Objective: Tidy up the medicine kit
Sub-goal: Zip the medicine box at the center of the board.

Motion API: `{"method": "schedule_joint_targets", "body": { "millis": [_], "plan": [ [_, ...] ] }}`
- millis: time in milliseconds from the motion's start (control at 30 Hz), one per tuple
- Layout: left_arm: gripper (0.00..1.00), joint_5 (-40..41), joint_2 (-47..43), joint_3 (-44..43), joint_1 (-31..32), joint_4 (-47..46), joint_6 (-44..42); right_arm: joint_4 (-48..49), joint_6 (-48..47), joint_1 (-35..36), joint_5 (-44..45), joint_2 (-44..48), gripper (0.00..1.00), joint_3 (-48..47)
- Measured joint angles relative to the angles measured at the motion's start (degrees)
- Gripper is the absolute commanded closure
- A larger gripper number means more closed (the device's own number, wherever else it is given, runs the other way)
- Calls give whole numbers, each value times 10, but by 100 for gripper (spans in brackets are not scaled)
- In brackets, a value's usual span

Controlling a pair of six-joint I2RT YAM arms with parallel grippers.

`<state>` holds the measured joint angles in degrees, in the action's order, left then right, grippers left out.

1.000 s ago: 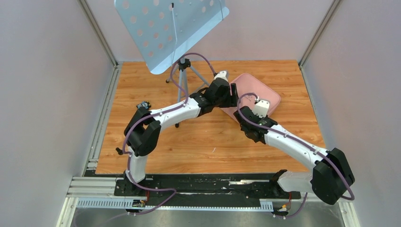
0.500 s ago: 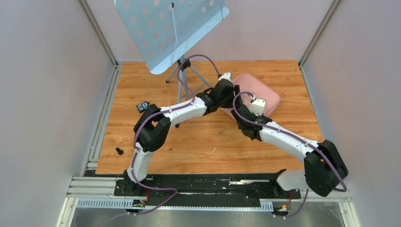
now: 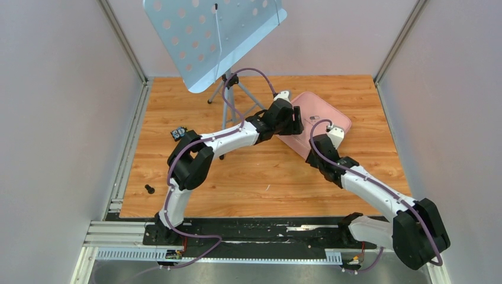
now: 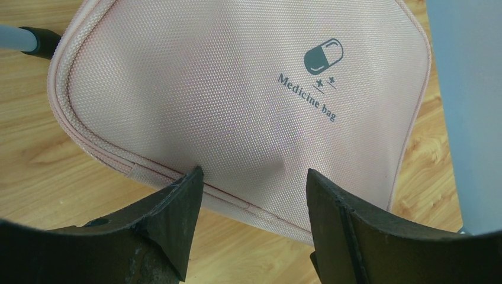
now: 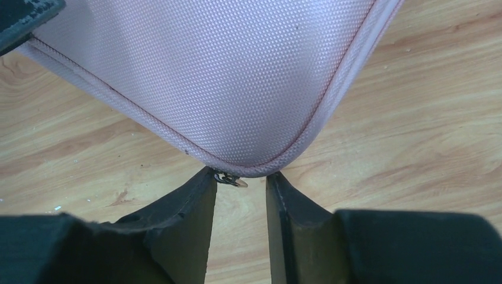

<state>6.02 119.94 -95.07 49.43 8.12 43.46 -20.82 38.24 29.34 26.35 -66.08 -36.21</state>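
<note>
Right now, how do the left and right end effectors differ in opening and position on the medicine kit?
Opening: the left end effector is spread wide; the right end effector leaves a narrow gap. Place: the left sits at a side edge of the medicine kit, the right at a rounded corner, the zipper pull in that gap. Both grip nothing.

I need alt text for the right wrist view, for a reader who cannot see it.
A rounded corner of the pink medicine kit lies on a wooden table, its small metal zipper pull between the slightly parted dark fingers of the right gripper.
</note>
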Motion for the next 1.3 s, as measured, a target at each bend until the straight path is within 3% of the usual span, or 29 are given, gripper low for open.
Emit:
{"method": "schedule_joint_targets", "body": {
  "millis": [200,500,1067,1300],
  "plan": [
    [28,0,0,0,0,0,-1,29,-10,-8,-32,9,72,20],
    [28,0,0,0,0,2,-2,39,-15,-8,-39,23,100,30],
    [27,-9,0,1,1,1,-2,8,-13,-33,-18,54,100,34],
    [28,-17,-1,1,0,7,-16,-16,-8,-50,-50,75,100,32]
  ]
}}
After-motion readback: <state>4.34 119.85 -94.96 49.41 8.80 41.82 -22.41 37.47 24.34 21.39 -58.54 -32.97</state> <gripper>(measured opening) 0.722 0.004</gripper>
